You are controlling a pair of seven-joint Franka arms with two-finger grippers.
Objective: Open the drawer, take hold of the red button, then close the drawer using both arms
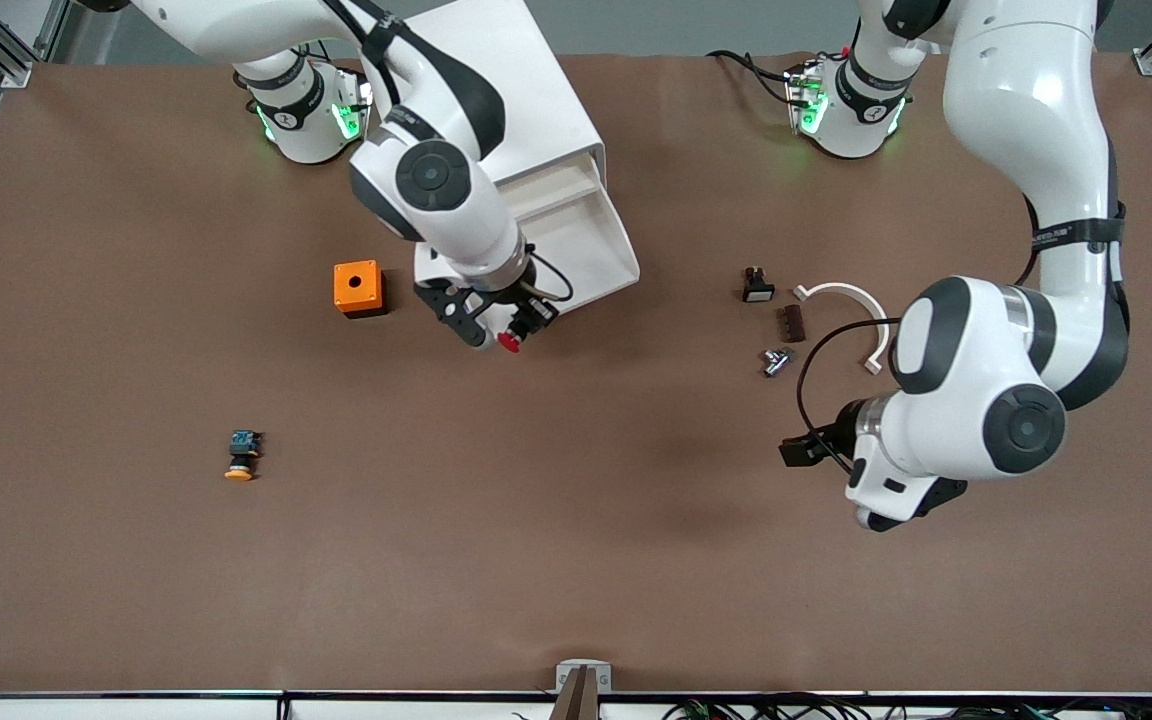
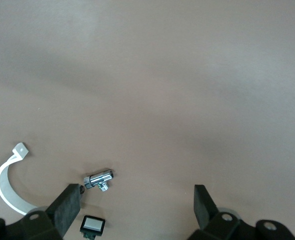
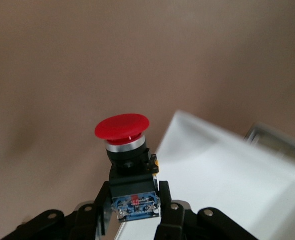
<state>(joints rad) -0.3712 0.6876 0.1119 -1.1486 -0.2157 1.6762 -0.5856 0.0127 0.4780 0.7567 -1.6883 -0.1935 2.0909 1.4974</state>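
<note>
The white cabinet's top drawer (image 1: 591, 245) stands pulled out toward the front camera, and nothing shows on its visible floor. My right gripper (image 1: 508, 332) hangs over the table just off the drawer's front edge, shut on the button (image 1: 510, 342). In the right wrist view the button's red cap (image 3: 123, 127) points away from the gripper (image 3: 135, 200), whose fingers clamp the dark body, with the drawer (image 3: 227, 180) beside it. My left gripper (image 1: 804, 450) waits open over bare table toward the left arm's end, its fingers (image 2: 67, 204) wide apart and holding nothing.
An orange box (image 1: 358, 288) sits beside the cabinet, and an orange-capped button (image 1: 241, 456) lies nearer the front camera. Near the left gripper lie a white curved clamp (image 1: 851, 300), a dark brown block (image 1: 790, 323), a metal fitting (image 1: 776, 360) and a white-faced switch (image 1: 757, 286).
</note>
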